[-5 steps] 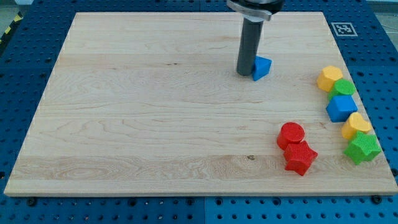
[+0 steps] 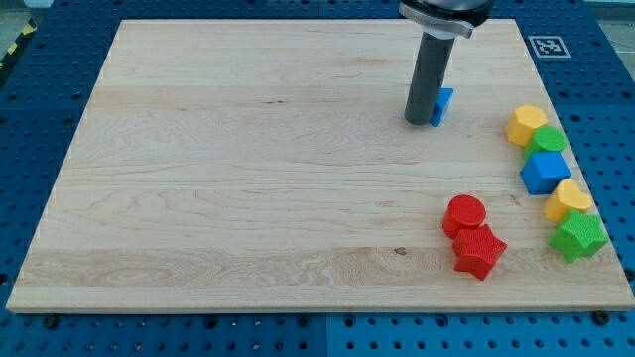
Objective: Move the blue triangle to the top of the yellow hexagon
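The blue triangle [image 2: 443,104] lies on the wooden board in the upper right part of the view, mostly hidden behind my rod. My tip [image 2: 419,122] rests on the board touching the triangle's left side. The yellow hexagon [image 2: 526,125] sits near the board's right edge, to the right of the triangle and slightly lower, with a gap of bare wood between them.
Down the right edge below the yellow hexagon stand a green block [image 2: 549,140], a blue cube [image 2: 545,172], a yellow block [image 2: 570,199] and a green star [image 2: 579,236]. A red cylinder [image 2: 464,213] and a red star [image 2: 479,251] sit at the lower right.
My tip and the blue triangle have both moved right, toward the yellow hexagon. The triangle has turned and shows less of itself. The other blocks have not moved.
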You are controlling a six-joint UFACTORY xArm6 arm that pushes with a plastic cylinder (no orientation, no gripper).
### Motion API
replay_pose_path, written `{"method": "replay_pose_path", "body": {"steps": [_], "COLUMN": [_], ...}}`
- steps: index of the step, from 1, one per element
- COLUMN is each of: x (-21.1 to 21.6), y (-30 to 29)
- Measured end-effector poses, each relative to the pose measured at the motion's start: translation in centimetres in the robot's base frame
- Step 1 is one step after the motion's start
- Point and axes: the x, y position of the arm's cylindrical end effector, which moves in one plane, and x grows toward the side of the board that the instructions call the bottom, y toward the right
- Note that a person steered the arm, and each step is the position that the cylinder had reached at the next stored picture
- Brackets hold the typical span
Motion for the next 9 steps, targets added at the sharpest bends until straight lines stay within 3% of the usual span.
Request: {"method": "replay_pose_path", "body": {"steps": [6,8,9], "x": [-2.6,-3.1,-1.0], "y": [-1.9,3.3,3.4]}}
